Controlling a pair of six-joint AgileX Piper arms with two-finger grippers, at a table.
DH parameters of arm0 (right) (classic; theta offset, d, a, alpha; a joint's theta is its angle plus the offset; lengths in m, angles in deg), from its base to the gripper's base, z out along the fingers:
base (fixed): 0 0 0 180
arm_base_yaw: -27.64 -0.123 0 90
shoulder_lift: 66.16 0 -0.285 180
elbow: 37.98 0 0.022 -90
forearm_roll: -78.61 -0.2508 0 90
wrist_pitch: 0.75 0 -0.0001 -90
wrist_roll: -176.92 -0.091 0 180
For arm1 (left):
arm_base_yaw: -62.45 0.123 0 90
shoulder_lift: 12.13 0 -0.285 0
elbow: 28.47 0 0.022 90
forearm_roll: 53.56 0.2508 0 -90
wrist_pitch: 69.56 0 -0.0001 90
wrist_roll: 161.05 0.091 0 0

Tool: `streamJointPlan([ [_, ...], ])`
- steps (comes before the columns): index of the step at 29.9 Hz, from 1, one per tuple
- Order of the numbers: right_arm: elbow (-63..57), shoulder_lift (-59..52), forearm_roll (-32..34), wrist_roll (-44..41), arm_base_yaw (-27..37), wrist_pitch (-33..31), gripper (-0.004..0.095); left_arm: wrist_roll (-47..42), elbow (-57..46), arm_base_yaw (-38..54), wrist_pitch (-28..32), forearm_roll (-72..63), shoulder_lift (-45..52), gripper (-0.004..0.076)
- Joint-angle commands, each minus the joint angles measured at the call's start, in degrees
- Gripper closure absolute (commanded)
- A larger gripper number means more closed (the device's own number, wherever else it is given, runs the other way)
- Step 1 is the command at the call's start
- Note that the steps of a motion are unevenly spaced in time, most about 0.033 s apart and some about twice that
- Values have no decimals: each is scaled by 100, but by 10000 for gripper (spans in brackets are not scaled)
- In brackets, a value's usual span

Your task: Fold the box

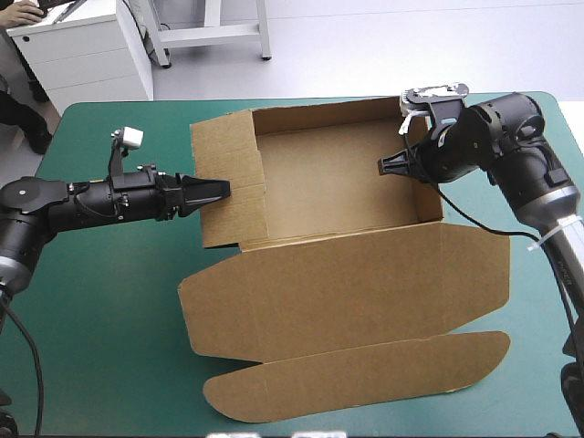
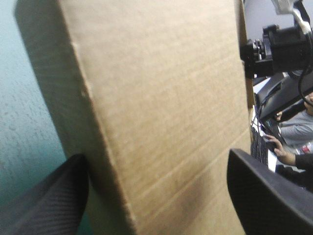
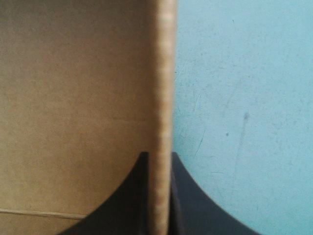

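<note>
Box point(image 1: 339, 173) an open tray on tabletop point(image 1: 105, 301), lid point(image 1: 347, 297) flat, left claw point(image 1: 212, 191) spread wide astride its left side, right claw point(image 1: 391, 166) pinching its right side

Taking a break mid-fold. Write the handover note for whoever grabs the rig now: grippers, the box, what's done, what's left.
Box: mid-table on the teal-green cover. The lid lies flat toward the near edge.
Left gripper: open, fingers either side of the left wall panel, which seems to lean outward.
Right gripper: shut on the right wall, which stands upright.
Done: far and right walls raised.
Left to do: probably stand the left wall panel up and tuck it.
</note>
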Motion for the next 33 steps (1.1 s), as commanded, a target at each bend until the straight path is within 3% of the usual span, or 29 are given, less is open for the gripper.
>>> streamJointPlan([
  [1, 178, -226, -21, -73, -6, 291, 923, -25, 179, -236, -482, -384, 182, 168],
  [15, -103, -281, -54, -239, -31, 465, 922, 5, 211, -325, -378, -365, 204, 168],
  [21, -103, -419, 513, -584, -533, 567, 920, -1086, 640, -564, 686, 992, 378, 168],
  [26, -92, -473, 1285, -1153, -1136, 579, 920, -2136, 868, -907, 1195, 2169, 460, 168],
  [33, -91, -473, 1814, -1677, -1571, 635, 921, -3019, 865, -1465, 1809, 2990, 484, 168],
])
